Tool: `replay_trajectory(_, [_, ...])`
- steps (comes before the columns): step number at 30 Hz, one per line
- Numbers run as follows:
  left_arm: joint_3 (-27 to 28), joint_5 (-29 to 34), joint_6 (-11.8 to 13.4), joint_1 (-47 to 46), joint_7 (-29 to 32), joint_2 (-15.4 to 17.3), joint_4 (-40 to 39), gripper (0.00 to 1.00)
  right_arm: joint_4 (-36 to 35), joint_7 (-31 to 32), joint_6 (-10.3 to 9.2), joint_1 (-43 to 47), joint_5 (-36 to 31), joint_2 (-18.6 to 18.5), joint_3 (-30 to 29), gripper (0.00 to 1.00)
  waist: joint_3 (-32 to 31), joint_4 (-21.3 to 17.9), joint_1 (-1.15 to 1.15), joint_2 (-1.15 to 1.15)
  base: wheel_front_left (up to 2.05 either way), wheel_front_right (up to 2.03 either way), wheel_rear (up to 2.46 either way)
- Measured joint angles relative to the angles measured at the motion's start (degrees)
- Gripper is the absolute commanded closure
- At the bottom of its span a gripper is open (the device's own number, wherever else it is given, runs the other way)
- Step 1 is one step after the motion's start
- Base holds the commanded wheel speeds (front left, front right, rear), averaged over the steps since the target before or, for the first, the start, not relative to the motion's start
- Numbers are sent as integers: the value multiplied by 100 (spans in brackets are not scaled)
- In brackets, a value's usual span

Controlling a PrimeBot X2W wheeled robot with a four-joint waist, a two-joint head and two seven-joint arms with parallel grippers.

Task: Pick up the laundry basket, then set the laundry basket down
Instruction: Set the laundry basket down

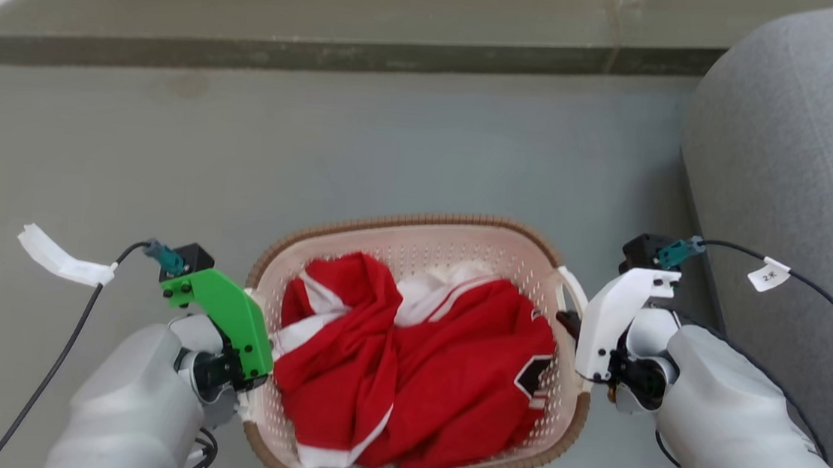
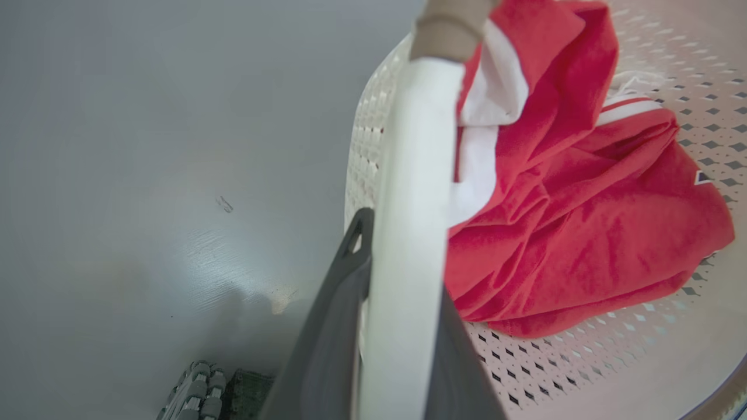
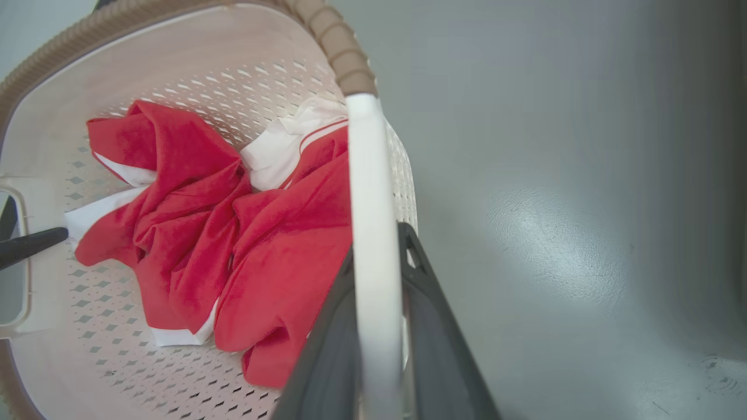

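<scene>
The laundry basket [image 1: 417,223], cream and perforated with a brown woven rim, sits low in the middle of the head view and holds a crumpled red and white garment [image 1: 413,362]. My left gripper [image 1: 248,370], under its green housing, is at the basket's left handle. In the left wrist view my left gripper [image 2: 402,262] is shut on that white handle [image 2: 420,146], one dark finger on each side. My right gripper [image 1: 573,327], under its white housing, is at the right handle, and in the right wrist view my right gripper [image 3: 376,256] is shut on that handle [image 3: 365,163]. I cannot tell whether the basket touches the floor.
A grey sofa [image 1: 808,148] stands close on the right, beside my right arm. A dark raised ledge [image 1: 328,38] runs across the back. Grey floor [image 1: 395,134] lies open between the ledge and the basket. Tagged cables [image 1: 56,255] hang off both wrists.
</scene>
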Motion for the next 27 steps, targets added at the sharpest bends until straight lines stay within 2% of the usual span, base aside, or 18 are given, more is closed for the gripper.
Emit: replay_trajectory(27, [-287, 550, 158, -619, -1811, -3, -407, 100, -118, -1340, 7, -722, -335, -171, 109, 100, 2054, 17, 1, 0, 0, 0, 0])
